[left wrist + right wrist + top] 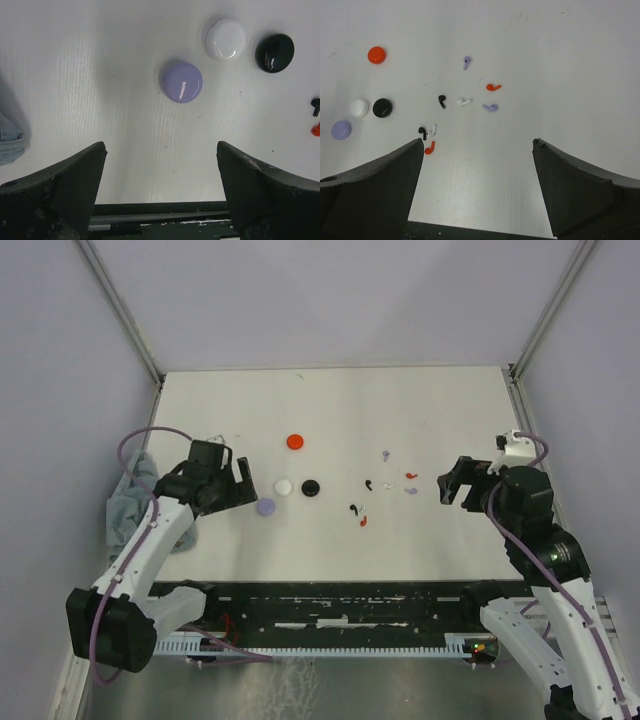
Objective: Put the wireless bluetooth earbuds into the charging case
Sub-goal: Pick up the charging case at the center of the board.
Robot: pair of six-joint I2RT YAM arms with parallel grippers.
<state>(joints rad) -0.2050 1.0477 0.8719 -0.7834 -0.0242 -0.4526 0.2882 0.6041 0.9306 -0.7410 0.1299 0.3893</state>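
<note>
Ref pt for this entry: blk disc (311, 486), roughly mid tabletop (460, 410). All positions below are given from it, as I see them on the top cam.

Discs:
- Wht disc (284, 486) is just beside the blk disc on its L, w/ a small gap, not touching.
- Lav disc (265, 507) is further L again and nearer the arm bases.
- Red disc (293, 441) sits apart on the far side of the blk disc, slightly L.

Earbuds: I count eight, all lying loose on the tabletop, all R of the blk disc.
- Nearest group: blk bud (422, 132) w/ wht bud (433, 130) right next to it, and red bud (429, 148) just nearer the bases.
- Further R: 2nd blk bud (442, 101), 2nd wht bud (464, 101), lav bud (490, 107), 2nd red bud (493, 87).
- 2nd lav bud (466, 62) lies R of the blk disc and farthest from the bases.

L arm (150, 540): L jaws spread wide, nothing between them, above the tabletop L of the blk disc, beyond the lav disc.

R arm (540, 540): R jaws also spread wide and empty, well R of the blk disc, past the whole bud scatter.

Grey-blue cloth (125, 505) is bunched at the tabletop's L edge, far L of the blk disc, beside the L arm.
</note>
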